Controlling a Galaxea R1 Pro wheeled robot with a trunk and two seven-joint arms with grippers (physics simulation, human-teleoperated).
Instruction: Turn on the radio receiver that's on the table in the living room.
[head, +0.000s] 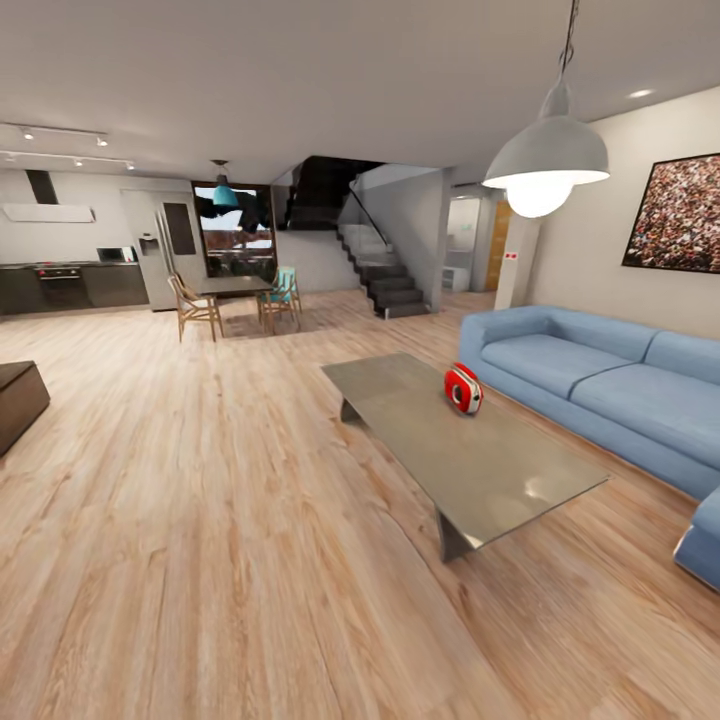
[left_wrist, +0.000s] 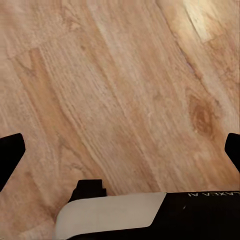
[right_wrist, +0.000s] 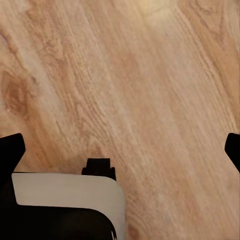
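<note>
Light plank floor (head: 200, 520) spreads through the living room; at one o'clock the red radio receiver (head: 463, 388) stands on the grey coffee table (head: 500, 470). Both my pincers (left_wrist: 120, 147) (right_wrist: 120, 147) gape wide, empty, over floorboards.

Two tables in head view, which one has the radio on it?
The low grey coffee table beside the blue sofa; the red radio stands on it. The dark dining table, ringed by chairs, sits farther back near the kitchen.

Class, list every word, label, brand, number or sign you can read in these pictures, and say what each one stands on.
"GALAXEA AI", shown upside down and partly cut off, on the robot's dark body in the left wrist view.
Radio receiver: dial markings too small to read.
Small red marks on the white pillar: unreadable.
</note>
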